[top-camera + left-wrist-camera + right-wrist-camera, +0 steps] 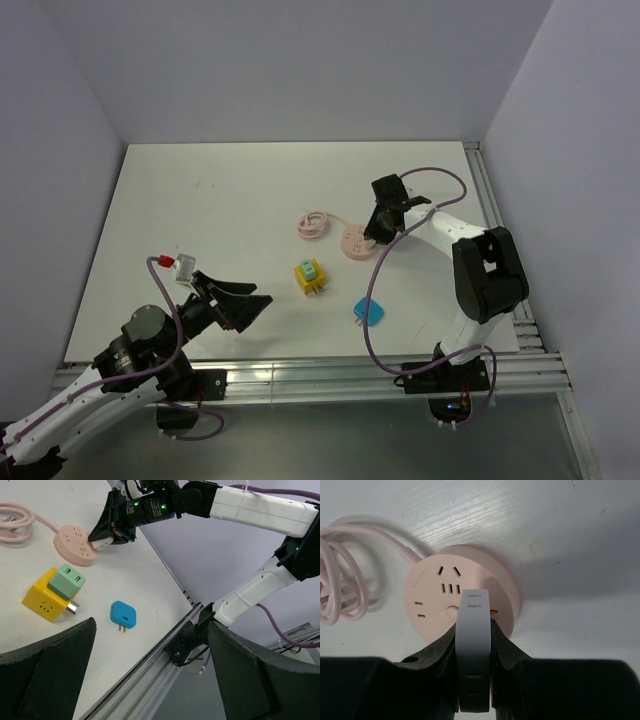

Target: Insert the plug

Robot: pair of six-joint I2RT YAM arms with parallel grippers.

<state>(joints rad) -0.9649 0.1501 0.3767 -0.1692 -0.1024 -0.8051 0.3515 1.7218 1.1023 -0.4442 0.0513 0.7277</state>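
My right gripper [474, 630] is shut on a white plug [474, 645], held edge-on over the round pink socket hub [435, 597]. The plug's far end rests against the hub's top face, a metal prong just showing at its right side. From above, the right gripper [383, 222] stands at the pink hub [355, 243] right of the table's middle. In the left wrist view the white plug [101, 543] touches the hub's [75, 544] right edge. My left gripper [243, 308] hangs open and empty near the front left.
The hub's pink cable [313, 224] lies coiled to its left. A yellow cube adapter with a green plug on top [309, 277] and a blue plug [370, 312] lie in front of the hub. Aluminium rails [380, 372] run along the front and right edges.
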